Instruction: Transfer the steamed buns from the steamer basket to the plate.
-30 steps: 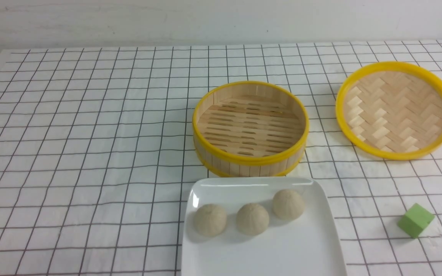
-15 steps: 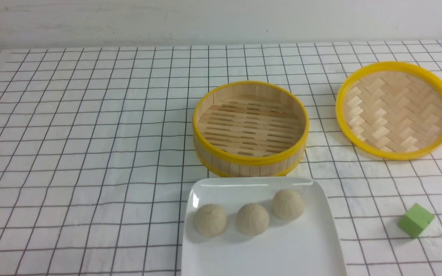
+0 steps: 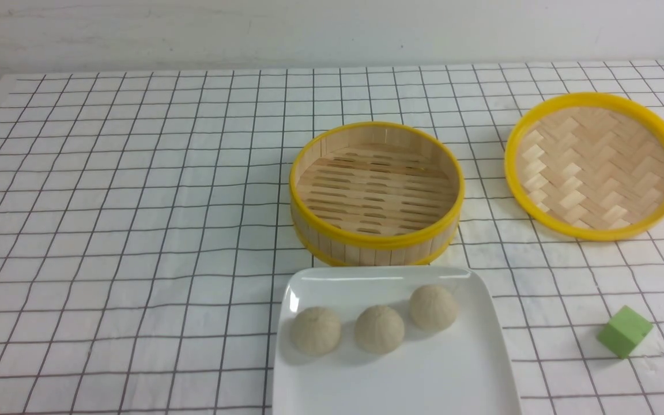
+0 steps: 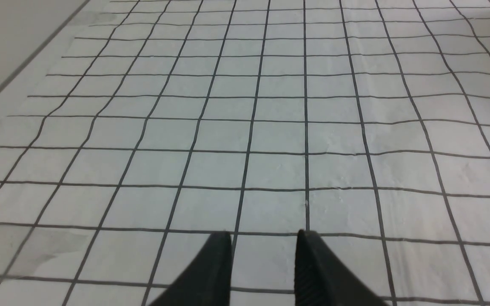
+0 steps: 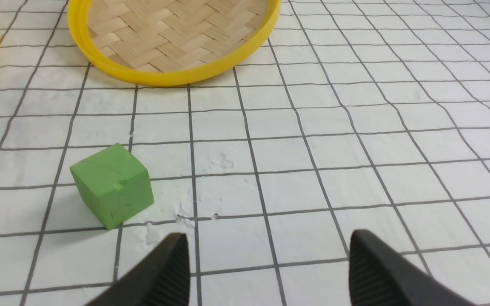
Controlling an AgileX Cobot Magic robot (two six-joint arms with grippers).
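Nothing differs from the earlier frames: the three steamed buns [image 3: 376, 323] lie in a row on the plate [image 3: 424, 380], just before the bare steamer basket [image 3: 376, 193], all out of both wrist views. The left end effector [image 4: 264, 242] hangs over bare desk [image 4: 270, 127], fingers apart with nothing between. The right end effector [image 5: 268, 250] gapes wide and unladen, a green cube [image 5: 112, 184] just beside one finger and the woven lid [image 5: 172, 34] farther ahead.

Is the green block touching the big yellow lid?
Apart. The right wrist view shows the green block and the lid with bare checked cloth between them; the front view shows the same gap.
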